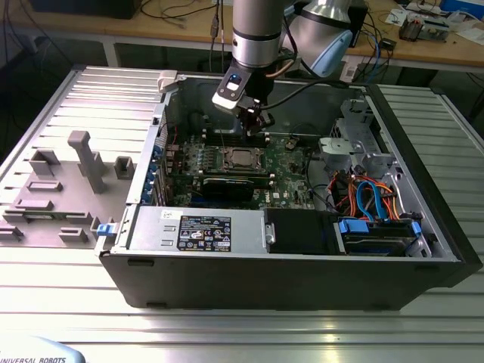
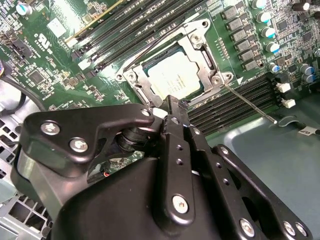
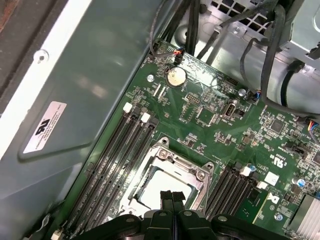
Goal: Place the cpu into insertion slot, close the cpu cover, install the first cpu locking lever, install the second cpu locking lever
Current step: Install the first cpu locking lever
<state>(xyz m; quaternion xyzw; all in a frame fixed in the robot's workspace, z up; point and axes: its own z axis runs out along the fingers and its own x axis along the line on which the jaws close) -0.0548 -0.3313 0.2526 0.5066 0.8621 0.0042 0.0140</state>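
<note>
The cpu (image 2: 175, 80) lies flat in the insertion slot (image 1: 226, 156), its silvery top showing through the window of the cpu cover (image 2: 202, 47), which is down over it. One thin wire lever (image 2: 155, 42) runs along the socket's edge. Another lever (image 2: 250, 102) sticks out from the socket's corner across the memory slots. My gripper (image 2: 172, 107) hangs just above the socket's edge, shut with nothing between its fingers. In the first wrist view the gripper (image 3: 173, 196) sits over the cpu (image 3: 159, 184) and cover (image 3: 172, 150). In the exterior view the gripper (image 1: 258, 125) hovers just behind the socket.
The open computer case (image 1: 423, 227) walls the board in. A black graphics card (image 1: 227, 185) lies in front of the socket, with a power supply (image 1: 197, 227) nearer still. Cables (image 1: 363, 193) and a drive cage fill the exterior view's right. Grey fixtures (image 1: 83, 162) stand outside at the left.
</note>
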